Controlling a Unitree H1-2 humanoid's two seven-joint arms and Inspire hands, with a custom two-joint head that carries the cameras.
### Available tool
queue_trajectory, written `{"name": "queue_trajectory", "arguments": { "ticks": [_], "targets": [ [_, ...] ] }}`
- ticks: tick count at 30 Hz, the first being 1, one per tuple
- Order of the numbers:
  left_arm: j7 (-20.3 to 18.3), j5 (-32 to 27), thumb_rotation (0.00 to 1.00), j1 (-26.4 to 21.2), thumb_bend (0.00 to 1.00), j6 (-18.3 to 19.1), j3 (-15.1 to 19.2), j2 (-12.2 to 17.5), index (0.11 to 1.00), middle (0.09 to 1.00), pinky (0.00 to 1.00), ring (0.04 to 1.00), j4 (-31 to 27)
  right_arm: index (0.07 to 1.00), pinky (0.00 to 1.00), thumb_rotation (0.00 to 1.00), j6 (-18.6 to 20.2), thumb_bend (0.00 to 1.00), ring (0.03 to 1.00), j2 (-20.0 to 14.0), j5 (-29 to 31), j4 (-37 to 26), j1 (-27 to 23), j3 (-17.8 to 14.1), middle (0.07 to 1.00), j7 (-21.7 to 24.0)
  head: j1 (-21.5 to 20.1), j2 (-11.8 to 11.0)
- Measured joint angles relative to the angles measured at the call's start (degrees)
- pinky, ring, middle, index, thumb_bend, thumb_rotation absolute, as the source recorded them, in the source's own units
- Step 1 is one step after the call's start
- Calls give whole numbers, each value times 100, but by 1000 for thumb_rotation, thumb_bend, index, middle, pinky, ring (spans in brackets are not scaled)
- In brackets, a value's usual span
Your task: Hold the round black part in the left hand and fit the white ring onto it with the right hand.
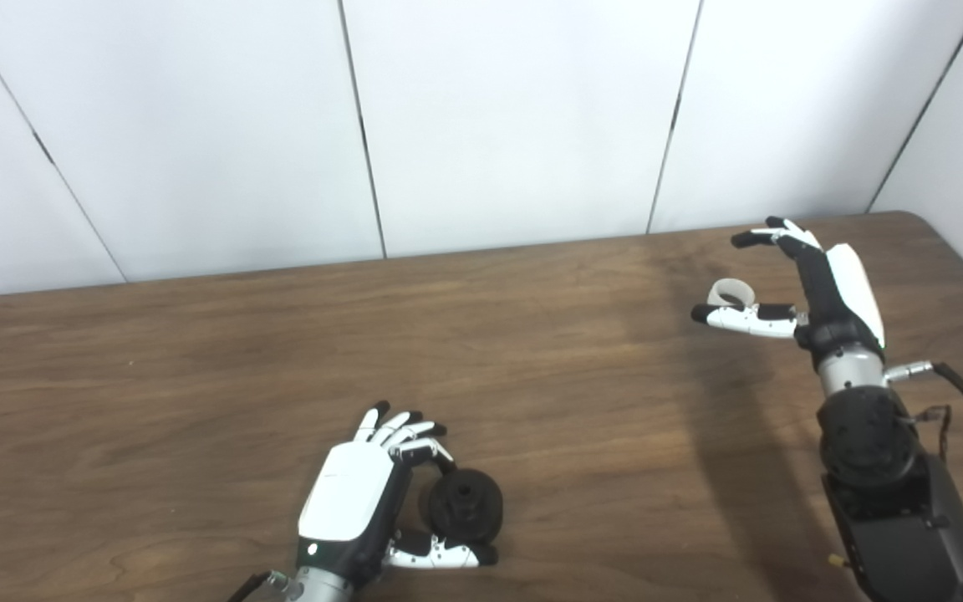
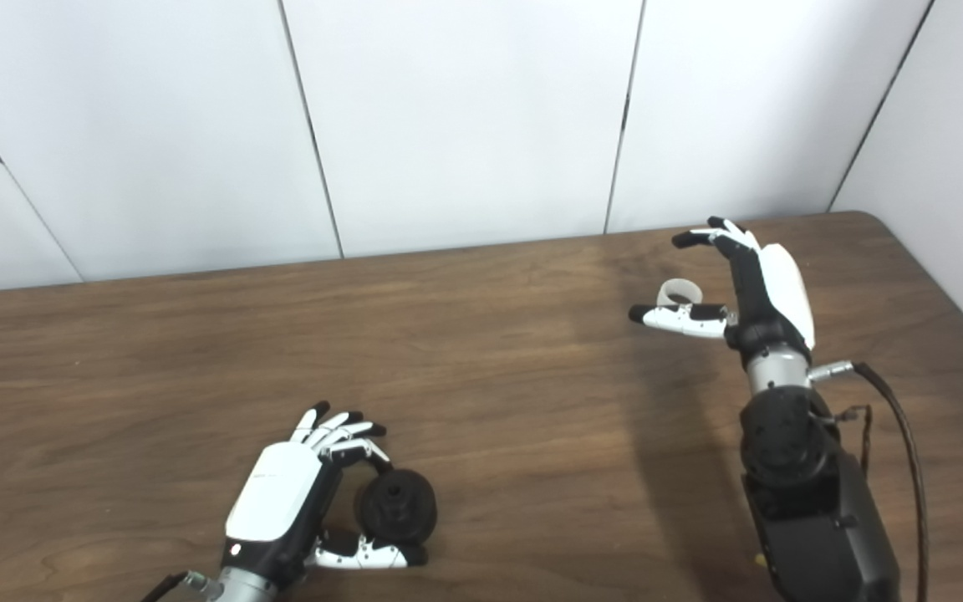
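Round black part (image 1: 465, 504) sat low near the front edge of the wooden worktop (image 1: 197, 376), just to the right of the left hand (image 1: 356, 493). That hand lay with its white back upward and its fingers (image 1: 394, 428) curled over the top of the part while the thumb (image 1: 440, 552) reached under it along the front; the part was cupped between them, and whether it was lifted or resting on the wood could not be told.

White ring (image 1: 732, 293) lay far off toward the back right of the worktop, well apart from the black part. The right hand (image 1: 791, 284) stood around it with its fingers spread wide: the thumb (image 1: 741, 318) stretched out just in front of the ring, seemingly touching its near side, and the other fingers (image 1: 770, 236) arched above and behind it without closing on it. The ring was not pinched.

Between the two hands ran a broad bare stretch of wood, crossed by a dark shadow band (image 1: 699, 401) beside the right arm. The worktop's back edge met the white panelled wall (image 1: 515, 125) close behind the ring, and its rounded right corner (image 1: 920, 219) lay just beyond the right hand. To the left of the left hand the surface ran open to the picture's edge.
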Motion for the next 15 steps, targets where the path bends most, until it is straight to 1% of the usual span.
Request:
{"name": "queue_trajectory", "arguments": {
  "ticks": [4,5,9,12,15],
  "targets": [
    [-11,-7,50,3,520,-2,10,2,488,799,1000,888,-12,711,902,183,23,860,976,-132,-47,263,-139,19,947,9,-149,0],
    [-12,-9,49,7,520,-2,18,3,488,800,1000,888,-13,710,905,163,23,864,980,-155,-65,328,-178,23,954,6,-167,0],
    [-42,-38,48,15,520,-19,56,17,488,800,1000,890,-17,716,918,141,39,859,996,-184,-88,636,-337,35,977,3,-562,0],
    [-87,-73,48,16,520,-82,104,42,488,795,1000,883,-19,730,917,161,166,851,1000,-191,-116,817,-430,76,991,45,-729,9],
    [-94,-99,48,25,520,-135,165,58,488,787,1000,875,-19,742,924,170,272,846,1000,-254,-142,956,-506,169,994,185,-765,9]
  ]
}}
